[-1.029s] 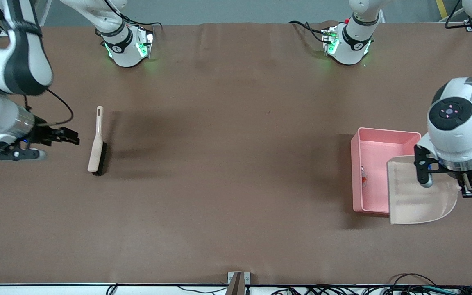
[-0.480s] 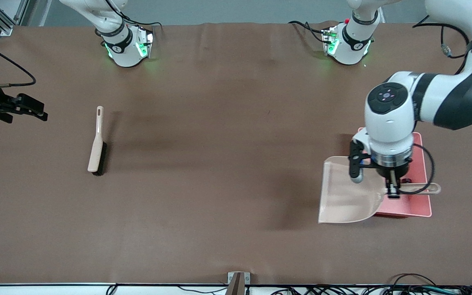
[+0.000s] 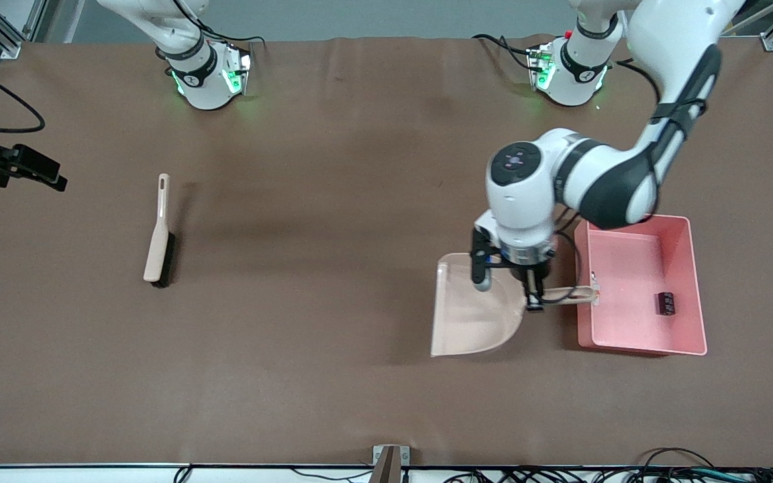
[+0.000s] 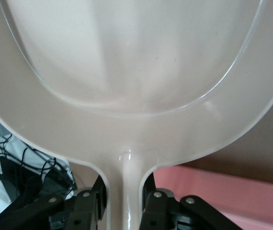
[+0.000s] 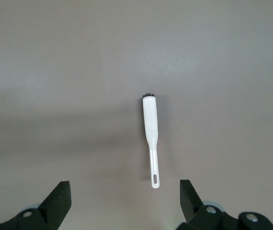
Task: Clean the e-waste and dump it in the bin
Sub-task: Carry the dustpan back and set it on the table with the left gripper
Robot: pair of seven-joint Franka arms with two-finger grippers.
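1. The bin point(image 3: 685, 288), a pink low-walled tub, stood on the desk point(image 3: 333, 349) toward the left arm's end; it serves as the landmark for all places below

2. The dark block point(image 3: 665, 303) of e-waste lay inside the bin, on its floor near the wall toward the left arm's end. The white-grey piece point(image 3: 595, 284) with its red-orange mark sat against the bin's wall on the right arm's side, by the tip of the dustpan handle; whether it rested on the rim or just inside could not be told. Judgement: both parts being at or in the bin, the dumping appeared done

3. The left pincer point(image 3: 533, 300) was closed tight on the handle of the beige dustpan point(image 3: 470, 315), just beside the bin on the side toward the right arm's end. The left wrist view showed the pan point(image 4: 136, 72) empty, its handle running straight between the fingers point(image 4: 91, 206). Judgement: a grip on the handle keeps the scoop level and clear of the bin wall, suited to setting it down

4. The right pincer point(image 3: 37, 173) hovered with jaws wide apart and nothing in them, well apart from the bin, at the right arm's end of the desk; that arm waited

5. The brush point(image 3: 158, 235) lay flat on the desk, well apart from the bin, toward the right arm's end; in the right wrist view it point(image 5: 150, 139) lay below the spread fingers, untouched. Judgement: sweeping no longer needed
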